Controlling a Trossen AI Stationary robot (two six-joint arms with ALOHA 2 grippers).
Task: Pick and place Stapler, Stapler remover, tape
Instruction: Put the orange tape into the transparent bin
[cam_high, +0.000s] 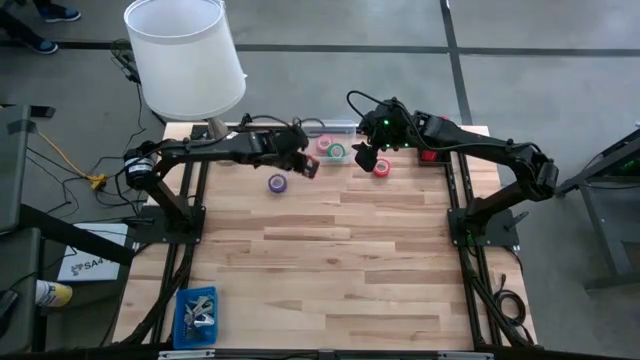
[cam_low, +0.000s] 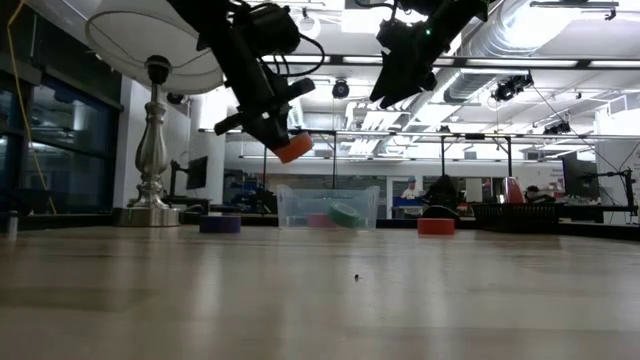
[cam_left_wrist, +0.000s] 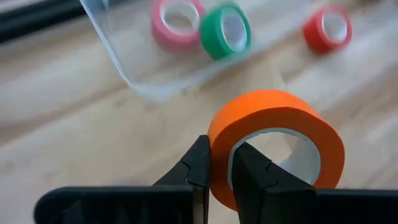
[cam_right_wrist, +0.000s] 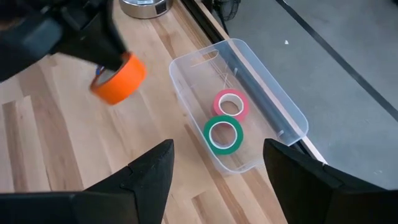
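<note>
- I hold the orange tape roll (cam_left_wrist: 273, 146) in the left gripper (cam_left_wrist: 217, 171); its fingers pinch the roll's wall, one inside and one outside.
- The roll hangs above the table, at about 7 o'clock from the clear bin (cam_right_wrist: 273, 106).
- I should carry it over the bin's open top, lower it, then release.
- The ring's hole axis is tilted, not upright.
- The right gripper (cam_right_wrist: 214, 165) waits partly open above the bin, holding nothing.
</note>
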